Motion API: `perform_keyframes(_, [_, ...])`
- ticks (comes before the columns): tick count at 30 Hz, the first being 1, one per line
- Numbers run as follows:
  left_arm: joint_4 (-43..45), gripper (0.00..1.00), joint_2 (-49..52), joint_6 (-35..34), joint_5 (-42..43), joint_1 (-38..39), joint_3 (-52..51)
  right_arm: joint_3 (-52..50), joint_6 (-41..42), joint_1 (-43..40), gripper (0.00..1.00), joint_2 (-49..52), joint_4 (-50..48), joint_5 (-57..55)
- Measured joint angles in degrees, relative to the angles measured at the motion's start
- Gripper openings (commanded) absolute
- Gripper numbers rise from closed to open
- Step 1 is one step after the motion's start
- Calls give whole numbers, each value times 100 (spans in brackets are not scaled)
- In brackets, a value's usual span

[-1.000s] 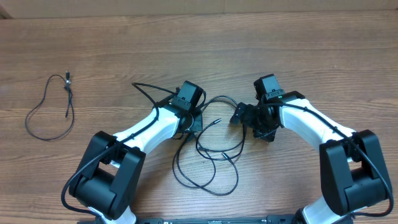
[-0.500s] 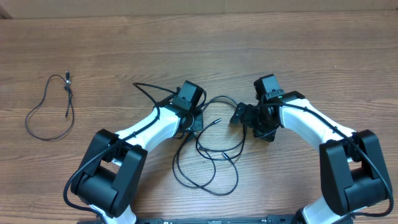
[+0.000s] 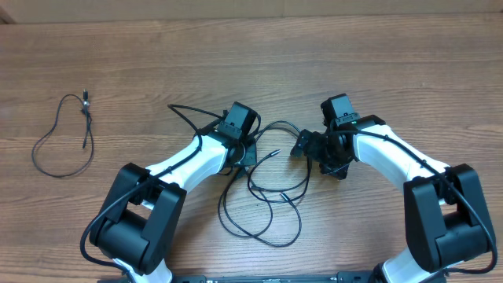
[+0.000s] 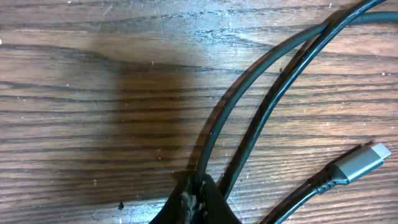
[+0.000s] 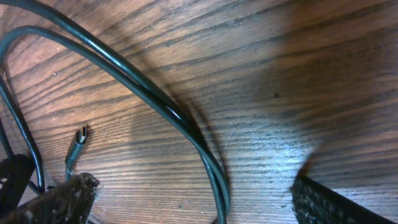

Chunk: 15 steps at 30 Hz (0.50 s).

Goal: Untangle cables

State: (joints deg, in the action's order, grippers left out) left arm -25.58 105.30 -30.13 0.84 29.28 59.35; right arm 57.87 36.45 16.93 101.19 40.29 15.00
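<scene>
Left gripper [image 4: 198, 200] clamped on strand of tangled cables [image 3: 250, 181] mid-table, between arms. Right gripper [image 5: 193, 202] spread wide, straddling two strands, holding nothing. Risk: left pull drags whole knot, tightens loops; second strand beside tip may be pinched too. Plug [image 4: 367, 158] could snag.

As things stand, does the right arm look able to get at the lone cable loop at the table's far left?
Probably not: the lone cable loop lies beyond the left arm and the tangled cables, far across from the open right hand.
</scene>
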Motion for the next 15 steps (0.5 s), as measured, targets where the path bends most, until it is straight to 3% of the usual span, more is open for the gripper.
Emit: perform_keyframes(15, [-55, 4, 0, 2, 254, -2, 15, 0, -2, 0, 100, 0, 0, -2])
